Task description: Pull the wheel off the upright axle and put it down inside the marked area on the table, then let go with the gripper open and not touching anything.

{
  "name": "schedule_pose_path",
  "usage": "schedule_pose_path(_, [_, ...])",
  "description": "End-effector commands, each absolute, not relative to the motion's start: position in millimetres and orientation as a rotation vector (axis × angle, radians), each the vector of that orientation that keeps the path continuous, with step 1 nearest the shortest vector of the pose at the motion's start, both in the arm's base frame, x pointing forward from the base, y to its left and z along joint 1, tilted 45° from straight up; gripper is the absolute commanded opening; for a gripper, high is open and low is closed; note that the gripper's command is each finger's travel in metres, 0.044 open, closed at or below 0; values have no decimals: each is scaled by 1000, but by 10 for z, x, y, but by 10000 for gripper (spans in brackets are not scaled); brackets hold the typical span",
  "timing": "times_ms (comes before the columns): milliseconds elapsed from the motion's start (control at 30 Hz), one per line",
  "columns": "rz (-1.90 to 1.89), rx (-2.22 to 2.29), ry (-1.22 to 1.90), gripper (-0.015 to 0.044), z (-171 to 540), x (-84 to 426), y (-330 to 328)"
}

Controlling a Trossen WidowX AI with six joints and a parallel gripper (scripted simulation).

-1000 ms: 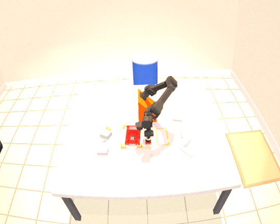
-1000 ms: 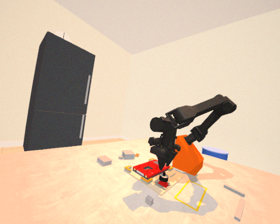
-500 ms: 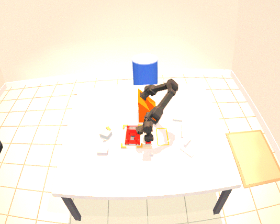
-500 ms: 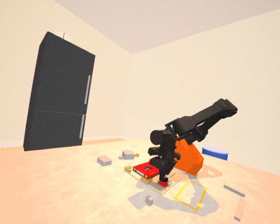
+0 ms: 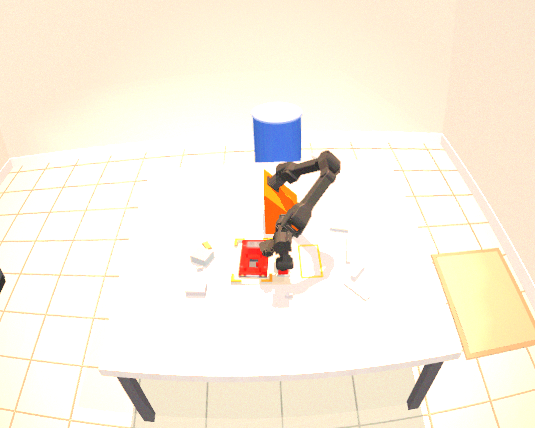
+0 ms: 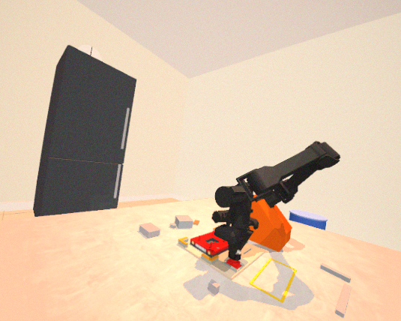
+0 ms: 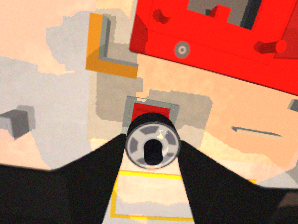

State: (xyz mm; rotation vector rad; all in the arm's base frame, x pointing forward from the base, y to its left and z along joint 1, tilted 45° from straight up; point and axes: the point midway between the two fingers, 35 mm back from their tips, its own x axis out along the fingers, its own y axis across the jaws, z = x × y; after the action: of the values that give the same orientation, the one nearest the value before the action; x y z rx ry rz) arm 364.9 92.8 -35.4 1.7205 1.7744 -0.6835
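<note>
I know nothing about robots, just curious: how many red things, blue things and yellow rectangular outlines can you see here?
Red: 2 (plate, small base under the wheel)
Blue: 1 (drum)
Yellow outline: 1 (outline)
Total: 4

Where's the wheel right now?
In the wrist view the wheel sits centre frame, clamped between the hand's fingers, above its small red base. The red plate lies beyond it, the yellow marked area nearer the camera.
</note>
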Motion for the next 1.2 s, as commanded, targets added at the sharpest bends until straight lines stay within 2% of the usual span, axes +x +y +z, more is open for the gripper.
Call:
schedule_pose_path(0, [-677, 1719, 1771, 0, -332, 3658, 917])
schedule_pose_path(1167, [-679, 1724, 1768, 0, -253, 3661, 831])
